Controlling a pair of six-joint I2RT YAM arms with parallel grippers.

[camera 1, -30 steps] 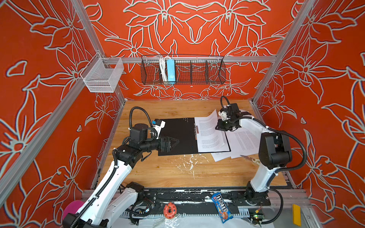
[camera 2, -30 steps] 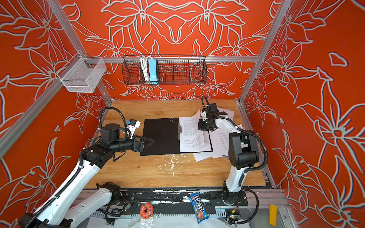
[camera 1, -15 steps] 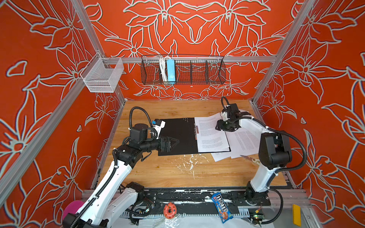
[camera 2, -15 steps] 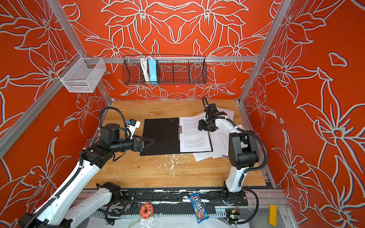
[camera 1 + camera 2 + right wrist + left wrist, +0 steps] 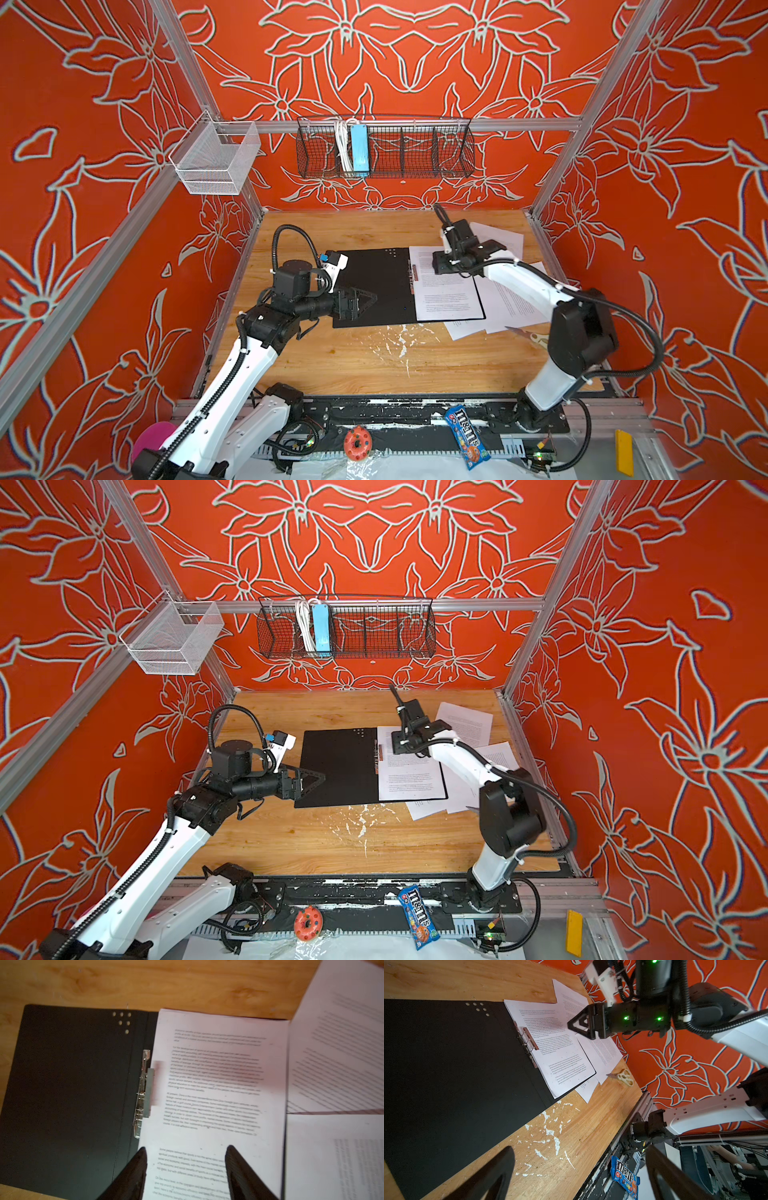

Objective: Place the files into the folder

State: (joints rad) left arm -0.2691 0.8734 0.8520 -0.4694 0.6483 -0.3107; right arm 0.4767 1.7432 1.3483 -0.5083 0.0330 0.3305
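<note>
While folder (image 5: 380, 276) lies open, files (image 5: 446, 291) parallel spine (image 5: 412, 272)

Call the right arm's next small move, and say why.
Probably shift the right gripper left, toward the clip at the folder's spine: its jaws stand open and empty above the sheet lying in the folder.

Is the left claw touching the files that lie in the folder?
Apart. In both top views the left claw hangs over the left half of the folder, and bare black cover separates it from the files.
</note>
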